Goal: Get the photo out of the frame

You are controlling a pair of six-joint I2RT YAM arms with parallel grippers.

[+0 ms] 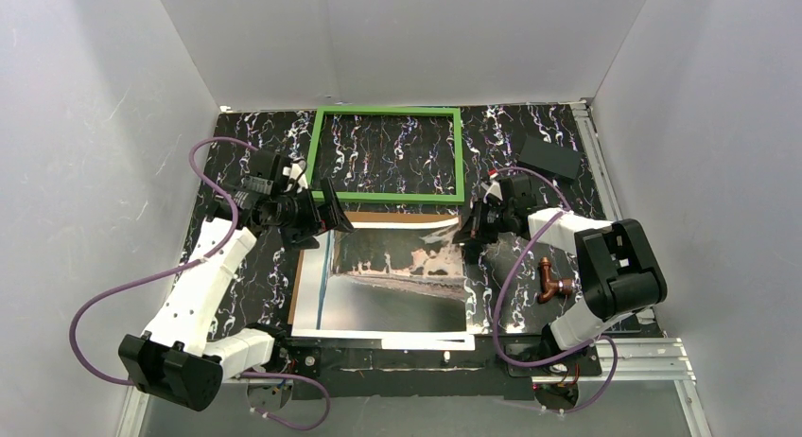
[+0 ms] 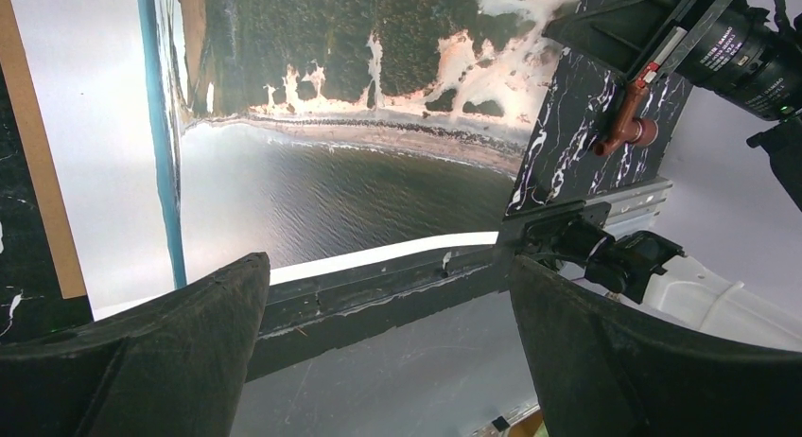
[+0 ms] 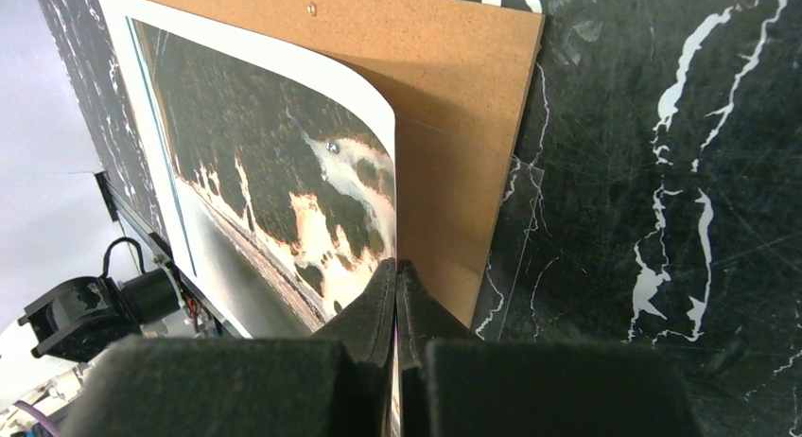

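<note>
The green frame (image 1: 460, 153) lies empty at the back of the marbled table. In front of it the photo (image 1: 397, 286) rests on a brown backing panel (image 1: 296, 286). My right gripper (image 1: 465, 236) is shut on the photo's right edge. In the right wrist view the gripper (image 3: 396, 267) pinches that edge, and the photo (image 3: 265, 153) curls up off the backing panel (image 3: 454, 125). My left gripper (image 1: 331, 215) hovers open over the photo's far left corner. Nothing sits between its fingers (image 2: 388, 267), and the photo (image 2: 359, 182) lies below them.
A copper pipe fitting (image 1: 551, 278) sits on the table right of the photo, close to the right arm. A flat black block (image 1: 549, 157) lies at the back right. A clear sheet's corner (image 3: 515, 257) shows beside the backing panel. White walls enclose three sides.
</note>
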